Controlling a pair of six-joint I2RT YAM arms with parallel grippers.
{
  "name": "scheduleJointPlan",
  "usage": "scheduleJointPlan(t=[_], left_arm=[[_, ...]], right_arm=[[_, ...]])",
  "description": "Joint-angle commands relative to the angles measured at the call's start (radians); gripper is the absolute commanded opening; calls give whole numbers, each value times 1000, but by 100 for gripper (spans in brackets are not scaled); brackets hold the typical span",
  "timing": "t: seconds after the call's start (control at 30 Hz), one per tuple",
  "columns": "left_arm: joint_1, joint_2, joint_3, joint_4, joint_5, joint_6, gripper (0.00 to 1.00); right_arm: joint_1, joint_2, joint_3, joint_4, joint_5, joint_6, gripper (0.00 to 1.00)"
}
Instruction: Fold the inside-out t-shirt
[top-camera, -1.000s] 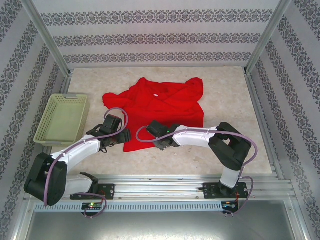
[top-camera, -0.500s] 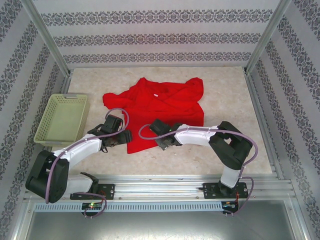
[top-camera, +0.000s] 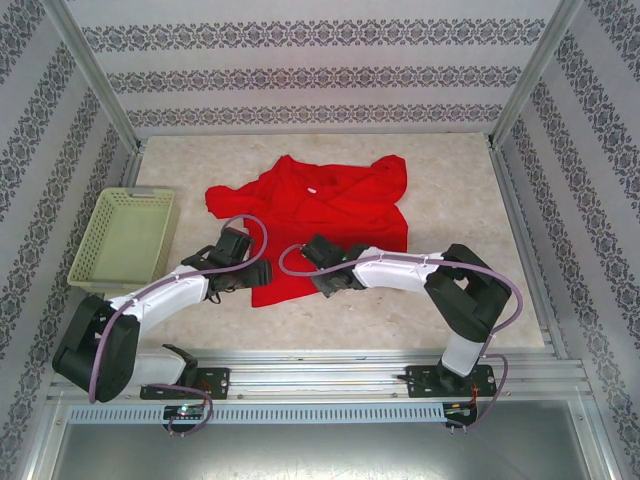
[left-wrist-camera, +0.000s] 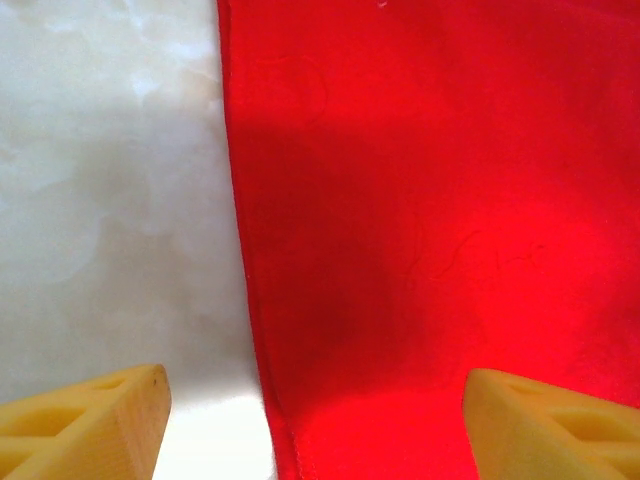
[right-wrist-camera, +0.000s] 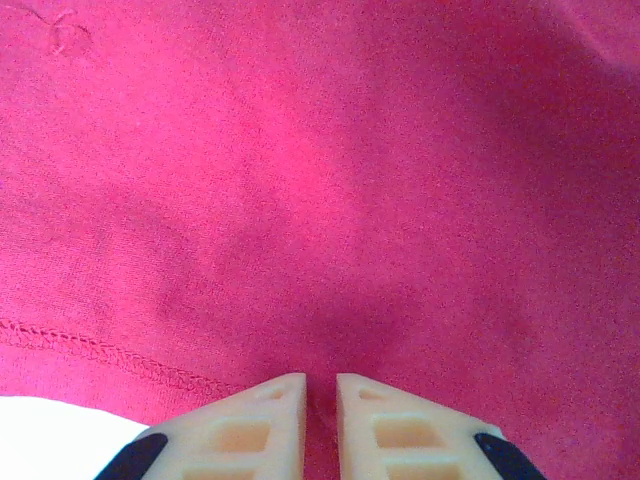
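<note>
Your right gripper (right-wrist-camera: 320, 410) has just closed: its 2 fingers are pressed almost together with a thin ridge of red cloth caught in the slit between them, just inside the stitched hem (right-wrist-camera: 110, 352). I read that as a pinch on the inside-out t-shirt (top-camera: 320, 210), though how much cloth it holds is hard to tell. Over the last second this gripper has stayed almost in place over the garment.

Your left gripper (left-wrist-camera: 315, 420) has slid right from beside the shirt and now straddles its side edge (left-wrist-camera: 245, 260), with the fingers spread wide (1 over the bare marble-look table (top-camera: 470, 200), the other over red cloth). It holds nothing yet.

The t-shirt lies rumpled but mostly flat in the middle of the table, near hem toward the arm bases, with the pale green basket (top-camera: 125, 240) off to its left and clear of it.

So 1 side of the near hem looks secured and the other is lined up. Closing the left fingers on that edge seems the next need before any lifting or folding
</note>
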Motion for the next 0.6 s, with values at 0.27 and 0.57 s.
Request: scheduleJointPlan(t=[0.27,0.57], left_arm=[[-49,9,40,12,1,60,77],[-309,106,158,-52,-138,208,76]], right_arm=[[-11,-22,-5,-12,-2,22,7],[-94,-262,-156,10,-45,130,39]])
